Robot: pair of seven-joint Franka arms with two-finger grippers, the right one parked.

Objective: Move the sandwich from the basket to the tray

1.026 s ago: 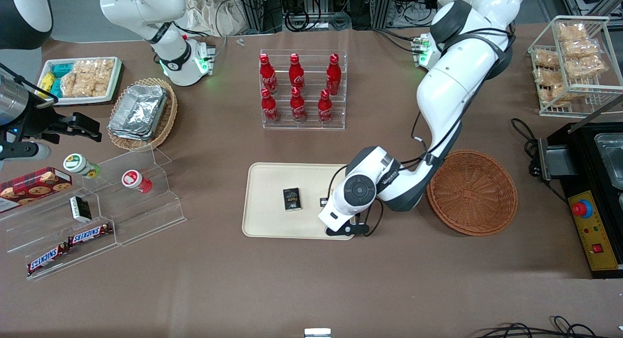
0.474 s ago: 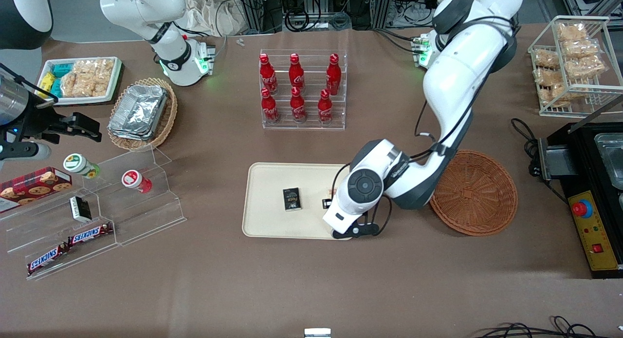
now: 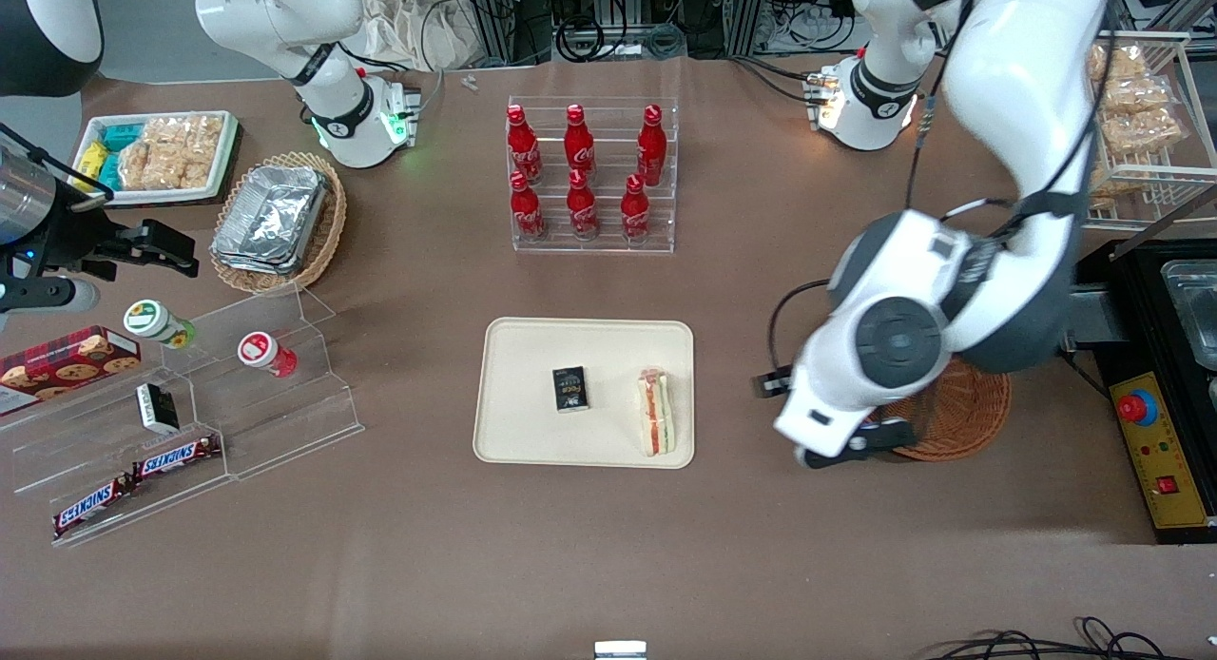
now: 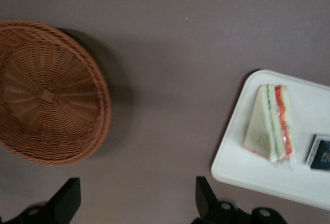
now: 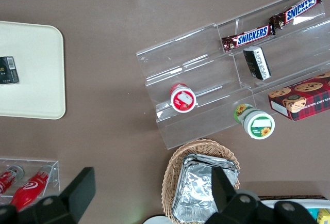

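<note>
one sandwich (image 3: 656, 411) on tray (image 3: 532, 356) beside one small black box (image 3: 570, 389) | one basket (image 4: 49, 113), seemingly empty | gripper (image 4: 138, 199) spread wide, holding nothing, above bare table near basket

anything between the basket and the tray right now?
Only bare tablecloth between basket and tray in the left wrist view; the open pincer hangs above that gap.

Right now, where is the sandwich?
The sandwich lies on the tray beside a small black packet, toward the tray's basket-side edge. The open gripper hangs above bare table between tray and basket.
</note>
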